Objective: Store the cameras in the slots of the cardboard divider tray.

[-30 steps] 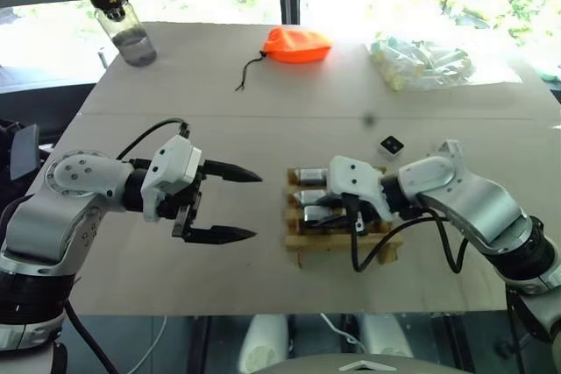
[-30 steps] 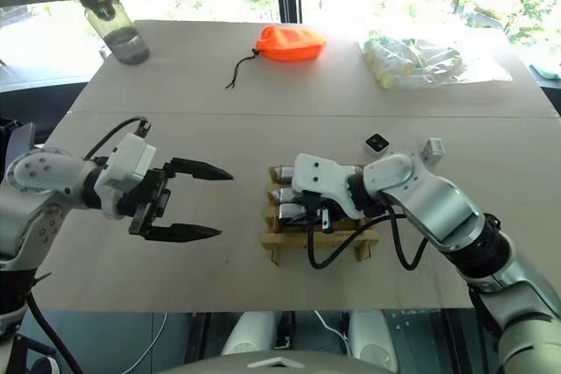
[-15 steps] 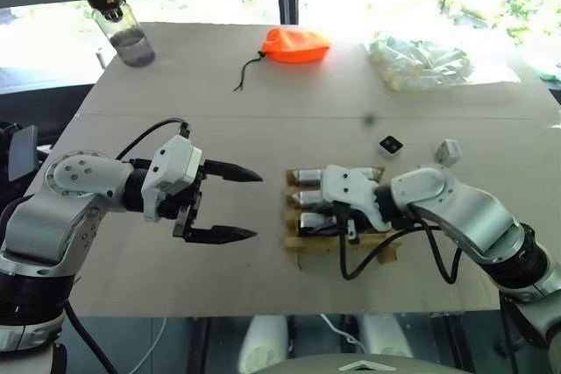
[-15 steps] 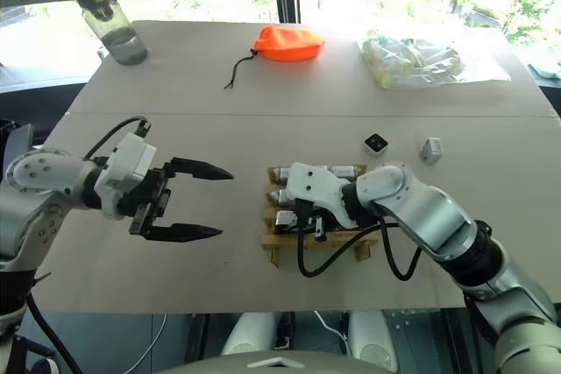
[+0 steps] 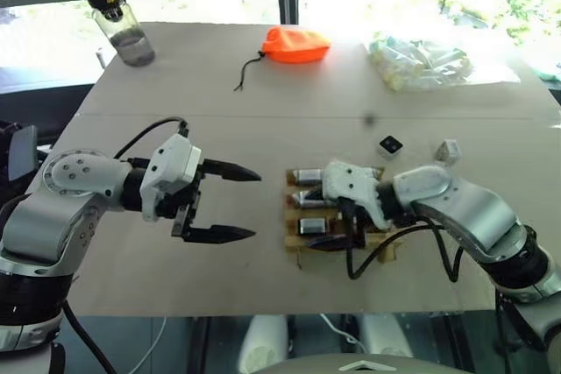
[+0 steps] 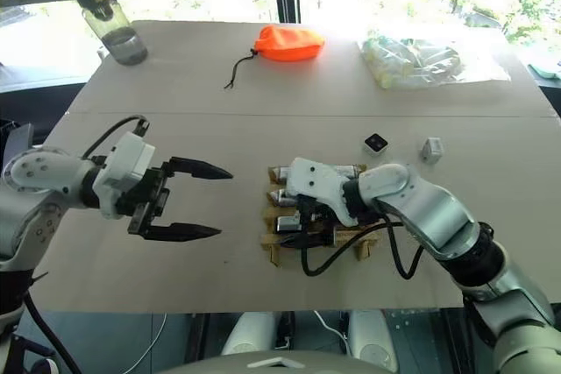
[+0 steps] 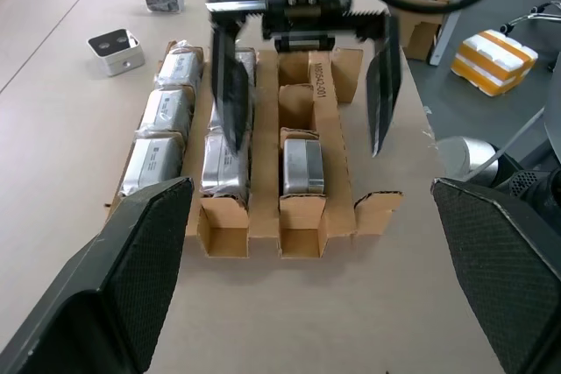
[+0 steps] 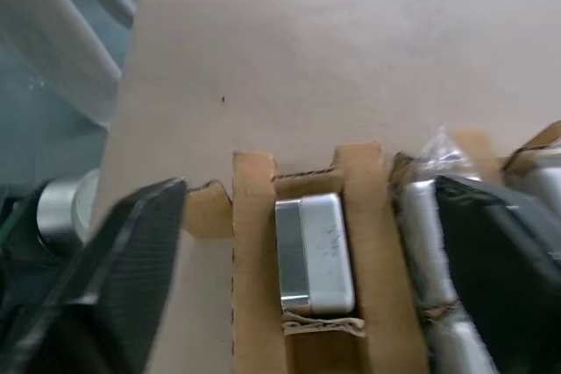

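Observation:
The cardboard divider tray (image 7: 302, 221) lies in front of me with several silver-grey cameras in its slots. My right gripper (image 7: 305, 142) hovers open over it, its fingers (image 8: 131, 269) either side of the near row. In that row's end slot sits one camera (image 8: 316, 251), free of both fingers. Two loose cameras (image 5: 390, 144) (image 5: 448, 151) rest on the table just beyond the tray. To the left of the tray my left gripper (image 5: 257, 204) is open and holds nothing, pointing toward the tray.
At the far side of the table (image 5: 175, 286) stand a water bottle (image 5: 118, 19), an orange pouch (image 5: 296, 44) with a cord, and a clear bag of pale tubes (image 5: 421, 63). The table's front edge runs just below the tray.
My right gripper was shut on a camera in the near row; its fingers have now spread and the camera stays in the slot. The left arm has kept still.

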